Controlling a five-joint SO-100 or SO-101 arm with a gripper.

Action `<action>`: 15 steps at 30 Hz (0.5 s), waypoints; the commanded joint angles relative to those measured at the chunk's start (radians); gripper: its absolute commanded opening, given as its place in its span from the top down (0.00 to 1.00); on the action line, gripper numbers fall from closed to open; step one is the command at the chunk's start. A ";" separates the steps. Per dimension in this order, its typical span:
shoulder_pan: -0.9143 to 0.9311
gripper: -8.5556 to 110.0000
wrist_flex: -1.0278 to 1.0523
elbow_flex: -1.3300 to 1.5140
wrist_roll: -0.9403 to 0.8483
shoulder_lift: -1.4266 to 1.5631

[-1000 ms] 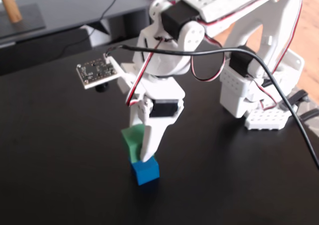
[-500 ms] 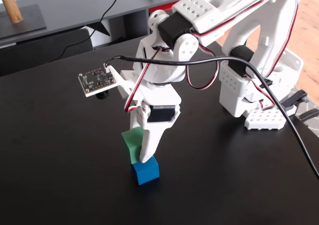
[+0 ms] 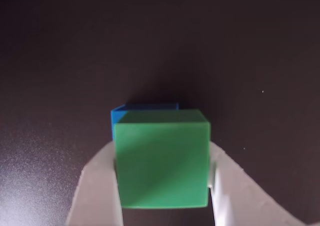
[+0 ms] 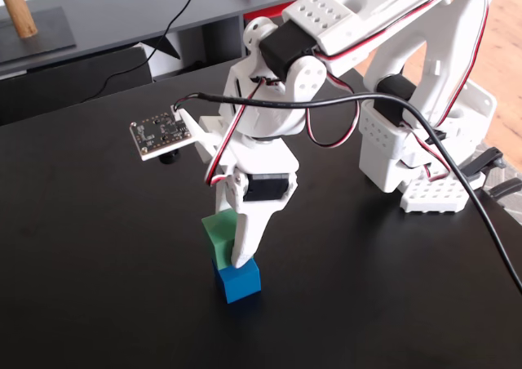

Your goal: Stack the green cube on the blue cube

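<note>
The green cube (image 3: 161, 158) sits between my white fingers (image 3: 102, 186), held in my gripper (image 3: 164, 196). In the fixed view the green cube (image 4: 217, 228) rests on or just above the blue cube (image 4: 238, 280), set a little to the left of it; I cannot tell if they touch. In the wrist view only the far top edge of the blue cube (image 3: 120, 115) shows behind the green one. My gripper (image 4: 236, 251) points down at a slant over the stack and is shut on the green cube.
The table (image 4: 98, 222) is black and matte. The arm's white base (image 4: 424, 165) stands at the right rear. A black cable (image 4: 457, 173) runs across the table's right side. A grey shelf (image 4: 122, 10) lies behind the table.
</note>
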 commanded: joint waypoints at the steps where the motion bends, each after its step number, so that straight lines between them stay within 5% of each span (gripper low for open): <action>1: -0.020 0.93 0.002 -0.003 0.009 0.029; 15: -0.026 0.92 -0.037 0.020 -0.005 0.031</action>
